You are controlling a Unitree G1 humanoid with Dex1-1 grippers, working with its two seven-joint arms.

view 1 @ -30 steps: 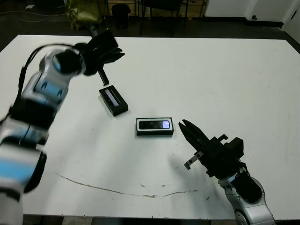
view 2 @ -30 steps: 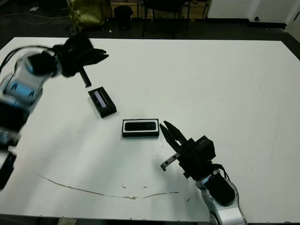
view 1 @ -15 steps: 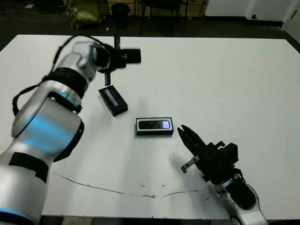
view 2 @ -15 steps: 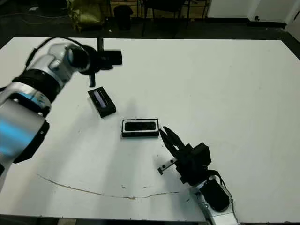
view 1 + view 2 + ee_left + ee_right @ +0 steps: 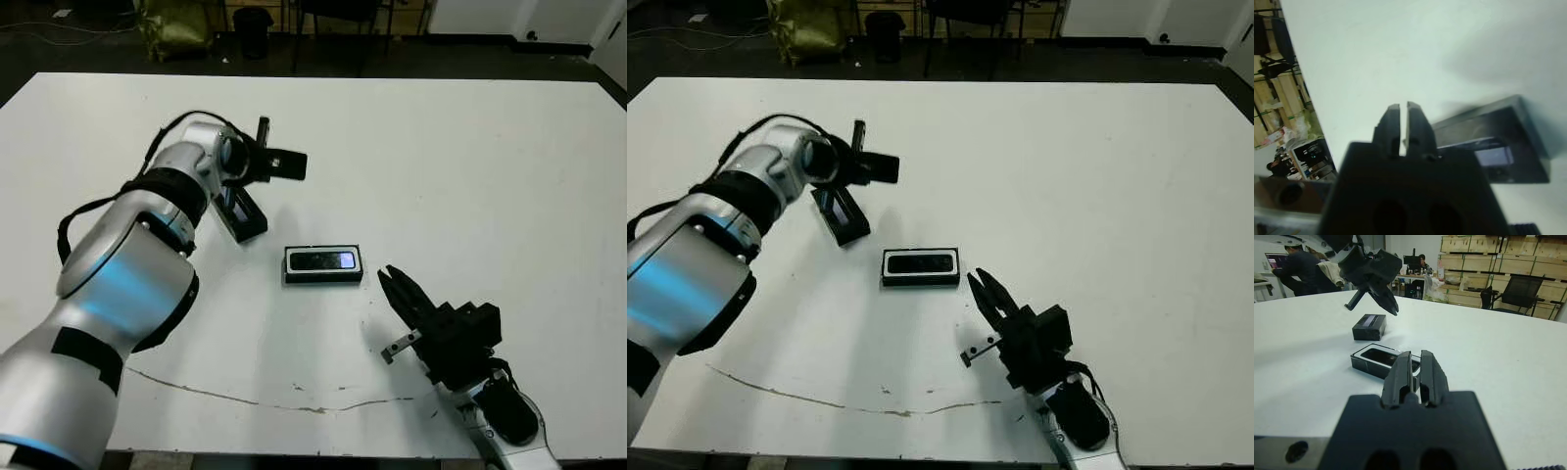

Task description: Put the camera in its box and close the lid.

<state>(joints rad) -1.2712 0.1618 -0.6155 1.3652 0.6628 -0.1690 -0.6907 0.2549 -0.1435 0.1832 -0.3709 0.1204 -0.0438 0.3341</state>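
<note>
With the camera (image 5: 324, 260) already seated in the box (image 5: 323, 278), the left gripper (image 5: 292, 166) is held above the lid (image 5: 242, 211), fingers pressed together on nothing, while the right gripper (image 5: 396, 289) (likewise closed, empty) waits beside the box.
</note>
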